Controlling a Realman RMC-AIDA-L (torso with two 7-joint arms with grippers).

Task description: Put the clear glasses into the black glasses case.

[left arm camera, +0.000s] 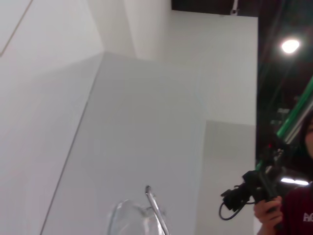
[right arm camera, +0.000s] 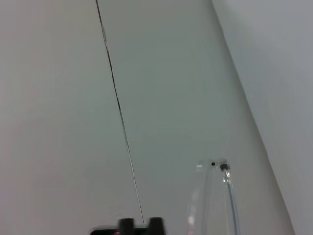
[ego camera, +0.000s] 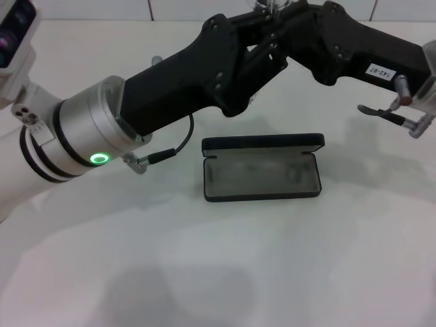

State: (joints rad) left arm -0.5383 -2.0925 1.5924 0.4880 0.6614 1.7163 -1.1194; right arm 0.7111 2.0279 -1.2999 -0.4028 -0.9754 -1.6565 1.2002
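Clear glasses (left arm camera: 128,218) hard to make out: only a pale curved sliver of lens and one thin arm with a small metal hinge, cut off by the frame edge in the left wrist view. Same story in the right wrist view, a transparent corner and hinge against blank white wall. Barely traceable in the head view, up at the top edge where the two arms meet, held well above the table (ego camera: 306,272) and behind the case.

Black glasses case (ego camera: 262,170) flat on the table, open, lid standing along the far side, grey lining showing. Glare on the lining; contents not readable.

Left gripper (ego camera: 257,19) reached in from the left on a long black forearm, angled up toward top centre. Right gripper (ego camera: 294,15) reached in from the right, meeting it there. Both ends crowded together and cropped; grip of either claw cannot be told.
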